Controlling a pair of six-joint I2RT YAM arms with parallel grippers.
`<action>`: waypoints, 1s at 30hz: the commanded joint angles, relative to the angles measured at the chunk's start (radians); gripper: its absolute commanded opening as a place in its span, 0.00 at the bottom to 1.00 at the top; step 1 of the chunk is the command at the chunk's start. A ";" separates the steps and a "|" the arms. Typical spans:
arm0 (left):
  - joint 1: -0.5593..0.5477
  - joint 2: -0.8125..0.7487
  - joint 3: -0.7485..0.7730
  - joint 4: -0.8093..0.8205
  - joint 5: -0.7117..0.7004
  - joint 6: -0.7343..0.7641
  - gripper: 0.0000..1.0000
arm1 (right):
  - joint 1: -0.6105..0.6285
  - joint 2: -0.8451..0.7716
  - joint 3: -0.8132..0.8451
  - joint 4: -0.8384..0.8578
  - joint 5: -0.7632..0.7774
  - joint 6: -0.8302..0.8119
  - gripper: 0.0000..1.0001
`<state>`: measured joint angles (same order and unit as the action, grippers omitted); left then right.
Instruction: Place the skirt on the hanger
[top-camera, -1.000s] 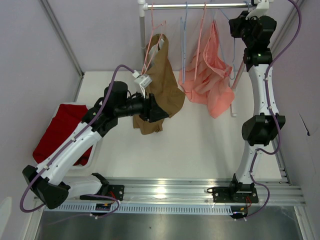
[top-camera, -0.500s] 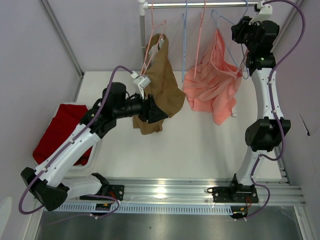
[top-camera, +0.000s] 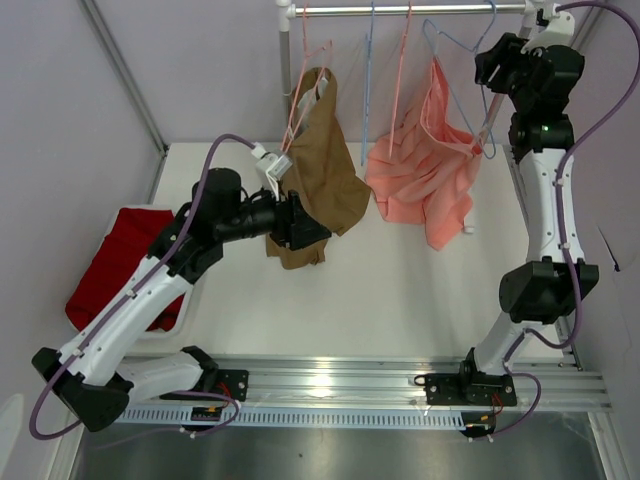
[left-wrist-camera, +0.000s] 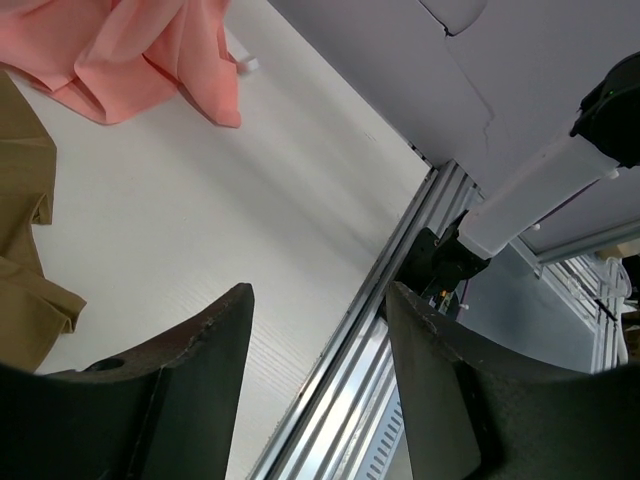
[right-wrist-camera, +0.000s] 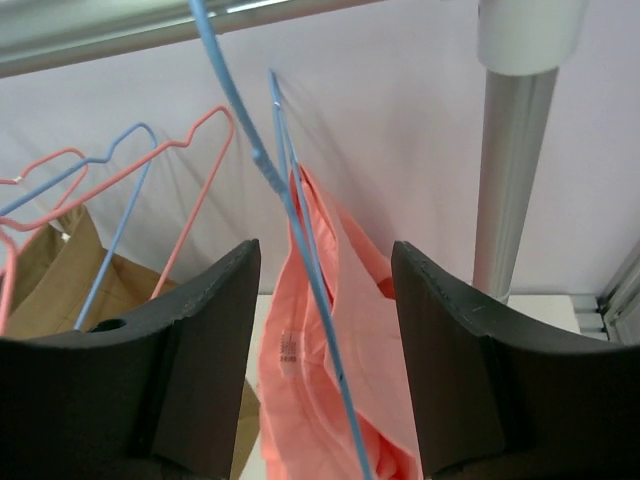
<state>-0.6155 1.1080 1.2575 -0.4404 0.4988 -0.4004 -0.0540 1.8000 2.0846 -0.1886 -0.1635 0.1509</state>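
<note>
1. The skirt (top-camera: 422, 175) hangs in the upper right of the overhead view. It is draped in loose folds over the pale-blue hanger (top-camera: 452, 45), and its lower edge hangs down over the white worktop (top-camera: 400, 290).
2. The hanger's wire climbs toward the metal rail (top-camera: 400, 10) at the top of the frame. Whether its hook actually sits on the rail is not clear from above.
3. The right gripper (top-camera: 488, 62) is raised high, just beside the hanger's right side. In the right wrist view the right gripper's (right-wrist-camera: 325, 250) jaws are spread wide and grasp nothing. The hanger's (right-wrist-camera: 322, 300) thin wire and the skirt (right-wrist-camera: 365, 290) show in the gap between them.
4. A grey upright post (right-wrist-camera: 515, 170) stands at the right of that view.
5. The left gripper (top-camera: 308, 225) sits left of centre in the overhead view, against the lower part of the brown garment (top-camera: 325, 165). That garment hangs from a pink hanger (top-camera: 300, 85).
6. In the left wrist view the left gripper's (left-wrist-camera: 315, 300) jaws are released and empty, with bare worktop showing between them. The brown garment (left-wrist-camera: 25, 250) lies at the left edge and the skirt (left-wrist-camera: 150, 50) in the upper left.
7. A dark red cloth (top-camera: 120, 260) lies at the left edge of the worktop, well apart from the skirt.
</note>
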 joint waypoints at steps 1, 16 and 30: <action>0.000 -0.049 0.025 -0.027 -0.028 0.001 0.62 | 0.000 -0.125 -0.034 -0.050 -0.008 0.071 0.63; 0.002 -0.203 -0.044 -0.087 -0.232 -0.046 0.65 | 0.147 -0.728 -0.768 -0.320 -0.190 0.371 0.75; 0.000 -0.332 -0.205 -0.198 -0.437 -0.101 0.65 | 0.344 -0.979 -1.166 -0.469 -0.087 0.294 1.00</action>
<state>-0.6159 0.7918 1.0630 -0.6144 0.1230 -0.4816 0.2855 0.8360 0.9058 -0.6258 -0.2760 0.4900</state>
